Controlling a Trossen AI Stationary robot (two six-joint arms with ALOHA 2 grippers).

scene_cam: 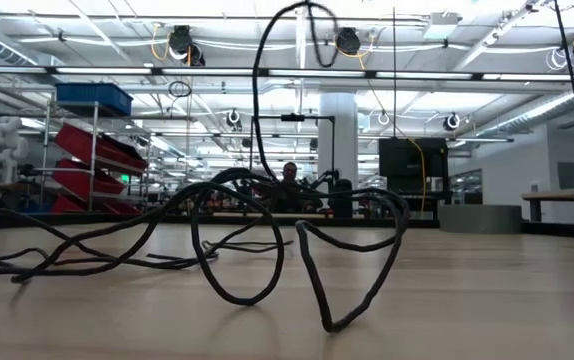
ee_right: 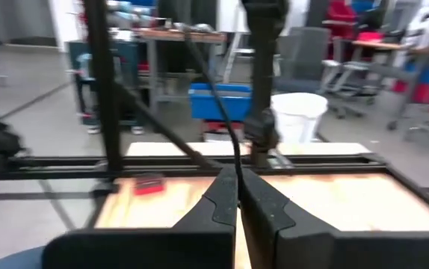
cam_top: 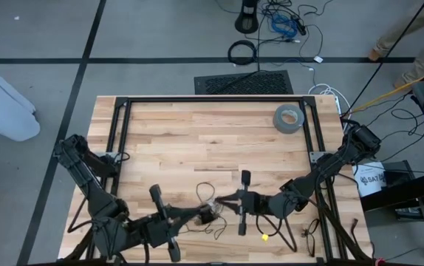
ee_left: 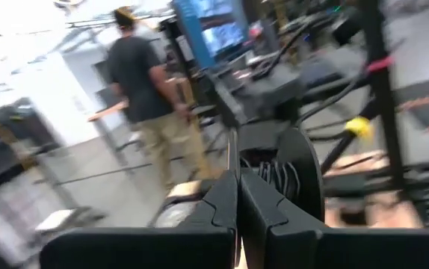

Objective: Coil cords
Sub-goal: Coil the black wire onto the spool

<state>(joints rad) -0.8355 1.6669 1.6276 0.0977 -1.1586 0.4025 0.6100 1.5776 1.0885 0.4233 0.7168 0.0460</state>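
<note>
Cord (cam_top: 210, 193) lies as a loose tangle at bottom centre of the high view, squarely between my two grippers — strands trailing left and right, so its long run sits roughly along the line joining them. Right gripper (cam_top: 221, 198) reaches in from the right, arm raised and stretched toward frame centre, fingers pinched shut on a strand that rises from the tips in its wrist view. Left gripper (cam_top: 197, 213) is just lower left of the tangle, also closed — whether it holds any cord I can't tell.

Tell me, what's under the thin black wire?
Under the thin black wire is the pale wooden table. Parts of it loop up off the wood. The shut right gripper pinches one strand, hiding that bit.
</note>
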